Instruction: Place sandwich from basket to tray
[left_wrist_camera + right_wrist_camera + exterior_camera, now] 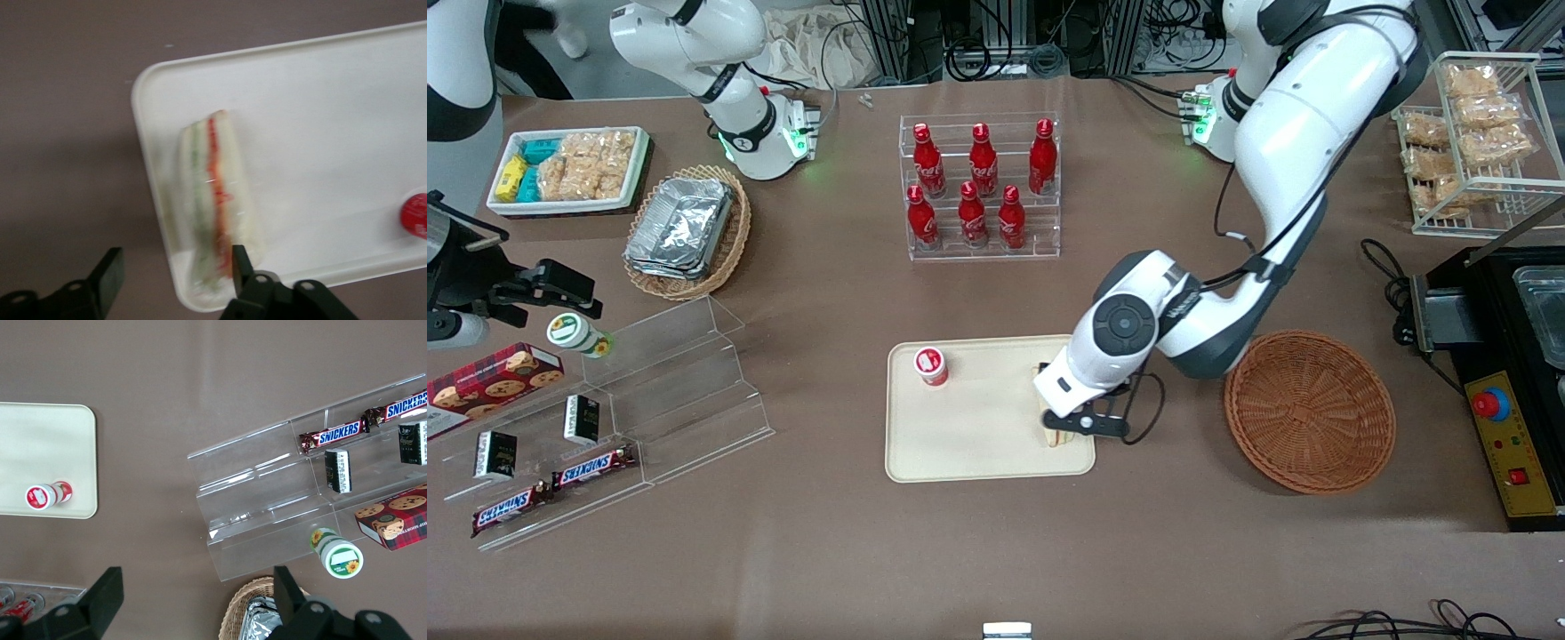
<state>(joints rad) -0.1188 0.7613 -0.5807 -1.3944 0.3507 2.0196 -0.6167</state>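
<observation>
One sandwich (215, 200) stands on edge on the tray (320, 120), at the end nearest the basket (1309, 411), which sits empty toward the working arm's end of the table; the gripper (177, 273) hangs just above it, fingers spread and gripping nothing. Best now, I judge, to lift straight up with the fingers kept wide so neither tip snags the wrap. Long axis runs along the tray's short edge, filling stripe facing up, one end close to the rim.

The left arm reaches forward and bends down steeply at the wrist; its hand (172, 267) points downward, fingers apparently spread apart, gripping nothing.
</observation>
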